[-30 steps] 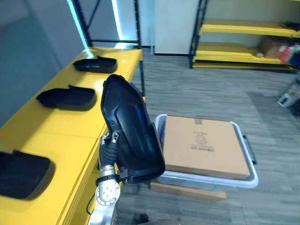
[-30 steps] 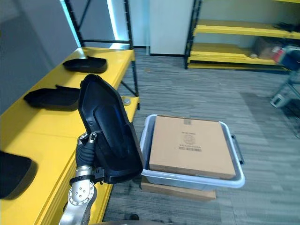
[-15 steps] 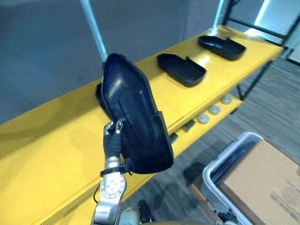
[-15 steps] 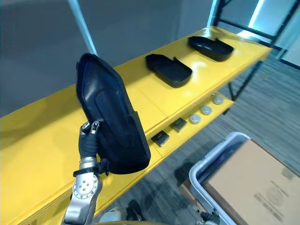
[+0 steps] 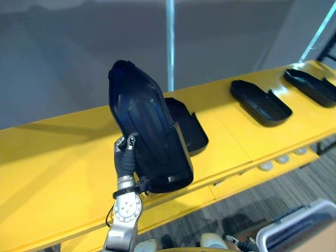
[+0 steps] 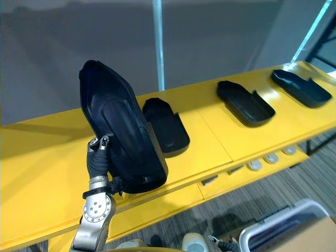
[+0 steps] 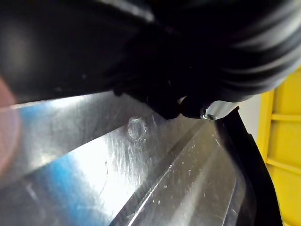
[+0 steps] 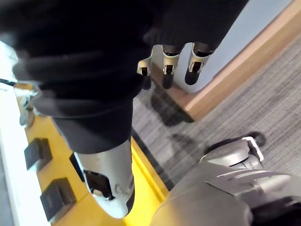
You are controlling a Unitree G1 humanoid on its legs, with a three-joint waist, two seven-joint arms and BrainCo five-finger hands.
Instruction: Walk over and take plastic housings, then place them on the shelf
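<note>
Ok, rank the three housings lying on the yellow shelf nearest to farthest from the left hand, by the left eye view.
1. left housing, just behind the left hand and its held housing.
2. middle housing, further right.
3. right housing, farthest right along the shelf.

3 housings (image 6: 245, 103) lie along shelf (image 5: 52, 173) behind the held housing (image 5: 149, 136)

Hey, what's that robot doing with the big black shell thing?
The robot's left hand grips a black plastic housing, holding it upright in the air in front of a long yellow shelf. Three similar ones already lie there: the nearest housing just behind the held one, a middle housing and a far housing off to the right. The held piece is not set down yet. The right hand hangs empty.
</note>
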